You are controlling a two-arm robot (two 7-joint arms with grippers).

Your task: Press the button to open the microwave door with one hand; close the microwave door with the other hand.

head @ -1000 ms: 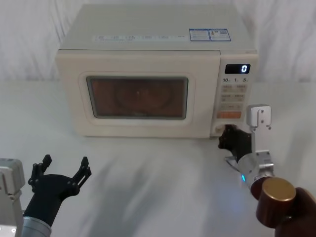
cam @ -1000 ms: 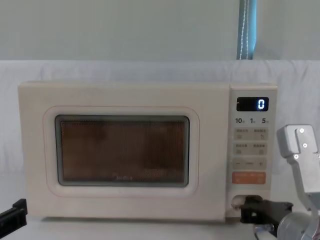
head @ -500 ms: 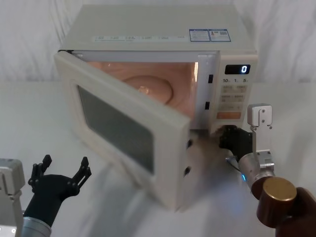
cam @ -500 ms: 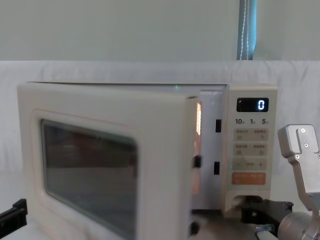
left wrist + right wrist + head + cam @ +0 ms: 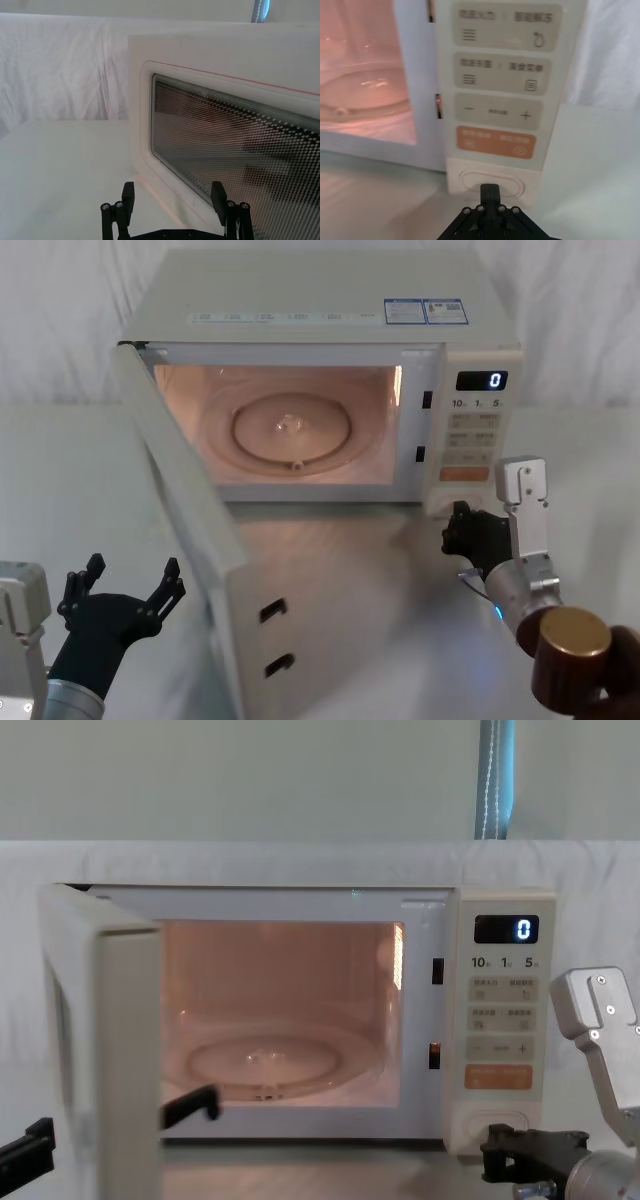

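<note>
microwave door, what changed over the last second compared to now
The microwave door went from shut to swung wide open on its left hinge, baring the lit cavity and glass turntable. The right gripper backed slightly off the button. The left gripper stayed open, low at the left.

Cream microwave door (image 5: 190, 530) with a dark dotted-mesh window; orange-lit cavity (image 5: 290, 425) — cream button (image 5: 492, 182) under an orange key (image 5: 496, 142); black grippers.

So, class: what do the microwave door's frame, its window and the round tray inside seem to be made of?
Microwave door frame: probably cream plastic or painted metal, smooth with a matte look.
Window: a clear pane, glass or plastic, over dark dotted mesh.
Round tray: likely glass, translucent, with glints under the lamp.
</note>
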